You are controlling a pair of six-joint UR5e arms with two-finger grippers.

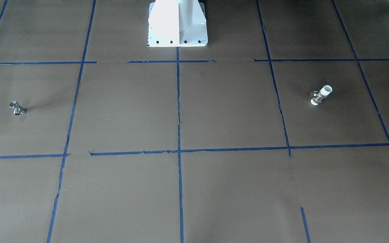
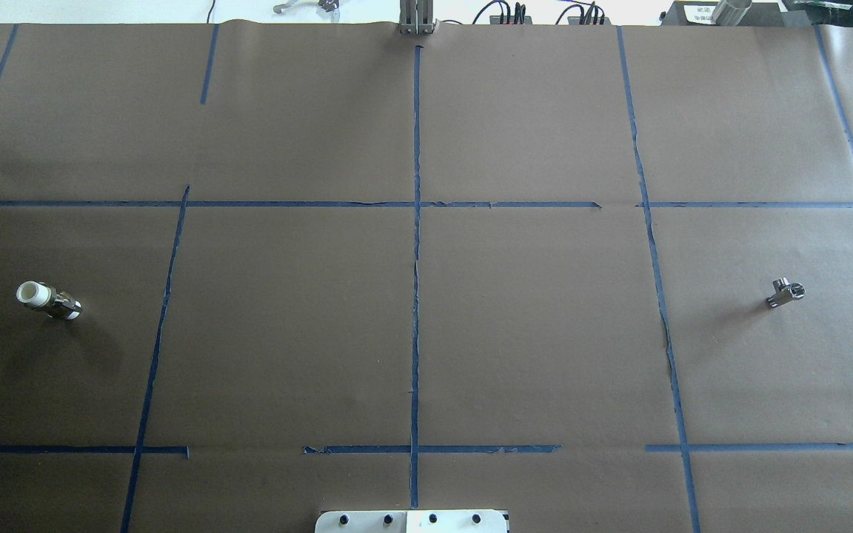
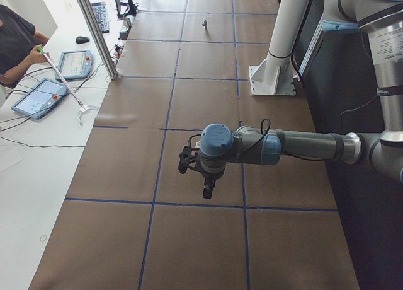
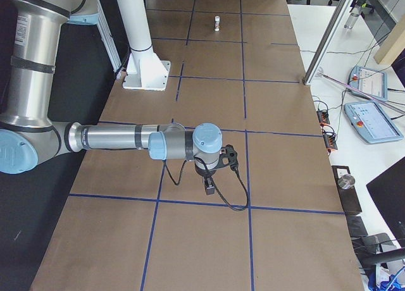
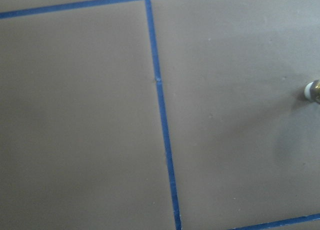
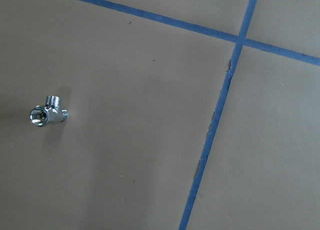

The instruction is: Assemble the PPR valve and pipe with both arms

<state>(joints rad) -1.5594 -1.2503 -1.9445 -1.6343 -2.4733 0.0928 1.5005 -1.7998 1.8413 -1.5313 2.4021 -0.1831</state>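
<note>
Valve (image 2: 785, 292), pipe (image 2: 49, 301) (seemingly metal-collared) apart; tape (image 2: 416, 296) between.

Blue tape lines (image 2: 416, 296) cross the brown paper-covered table (image 2: 286, 333).

The valve (image 6: 47, 112) is shiny metal. The pipe (image 2: 49, 301) pairs smooth white plastic with metal. Matt brown paper (image 2: 545, 333) lies under both.
</note>
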